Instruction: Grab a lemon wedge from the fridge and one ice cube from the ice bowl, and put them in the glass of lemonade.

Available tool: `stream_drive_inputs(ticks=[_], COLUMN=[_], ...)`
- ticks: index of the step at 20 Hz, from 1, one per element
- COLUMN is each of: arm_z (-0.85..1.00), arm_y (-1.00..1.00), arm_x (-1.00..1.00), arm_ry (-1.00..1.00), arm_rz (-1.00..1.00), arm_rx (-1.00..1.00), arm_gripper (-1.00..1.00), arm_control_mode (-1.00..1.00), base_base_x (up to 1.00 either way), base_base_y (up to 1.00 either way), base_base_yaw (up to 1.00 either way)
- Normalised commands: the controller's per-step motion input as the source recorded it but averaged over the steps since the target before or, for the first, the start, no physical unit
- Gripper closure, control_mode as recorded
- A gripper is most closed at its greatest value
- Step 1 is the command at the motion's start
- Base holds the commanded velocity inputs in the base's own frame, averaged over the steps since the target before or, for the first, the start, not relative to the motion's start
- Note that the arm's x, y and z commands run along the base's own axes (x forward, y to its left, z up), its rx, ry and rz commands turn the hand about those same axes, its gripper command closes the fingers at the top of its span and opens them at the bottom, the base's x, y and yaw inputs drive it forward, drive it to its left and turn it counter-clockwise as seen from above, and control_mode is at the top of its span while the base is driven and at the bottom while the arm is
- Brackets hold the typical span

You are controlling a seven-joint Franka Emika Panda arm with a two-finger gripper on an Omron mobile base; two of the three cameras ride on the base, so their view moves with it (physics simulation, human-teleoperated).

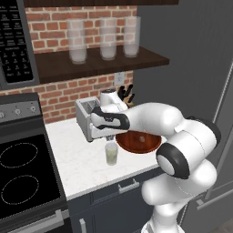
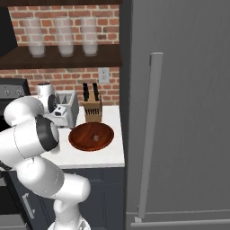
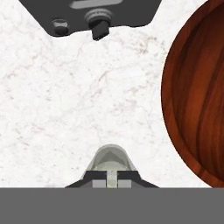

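While the white arm reached across the marble counter [image 1: 77,170], the claw [image 3: 112,180] hung directly above the glass of lemonade [image 1: 111,154], its two dark finger tips drawn together with only a sliver between them; whether anything was pinched there could not be told. In the hand view the rim of the glass rose just beyond the tips, the wooden ice bowl [image 3: 197,96] curved in from the right, and the front of the toaster [image 3: 92,15] sat along the top edge. From the left base view the glass stood near the counter's front edge, just beside the ice bowl and in front of the toaster (the hand hid part of both). One pale ice cube [image 2: 95,137] lay near the middle of the bowl in the right base view; a knife block [image 2: 92,109] stood behind it against the brick wall; the fridge [image 2: 179,112] rose at the right, its door closed and its long bar handle [image 2: 150,134] upright. Three frosted glasses [image 1: 108,41] stood on the dark shelf above.
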Motion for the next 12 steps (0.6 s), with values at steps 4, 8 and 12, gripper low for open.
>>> stream_drive_inputs(ticks=[4,8,12], arm_z=[0.0,0.0,0.18], arm_y=[0.0,0.0,-0.01], arm_x=[0.0,0.0,-0.3], arm_ry=[0.0,0.0,-0.03], arm_rz=[0.0,0.0,0.0], arm_rx=[0.0,0.0,0.0], arm_gripper=[-1.0,-1.0,-1.0], arm_control_mode=[-1.0,-1.0,-1.0], base_base_x=[0.0,0.0,0.0], base_base_y=[0.0,0.0,0.0], base_base_yaw=[0.0,0.0,0.0])
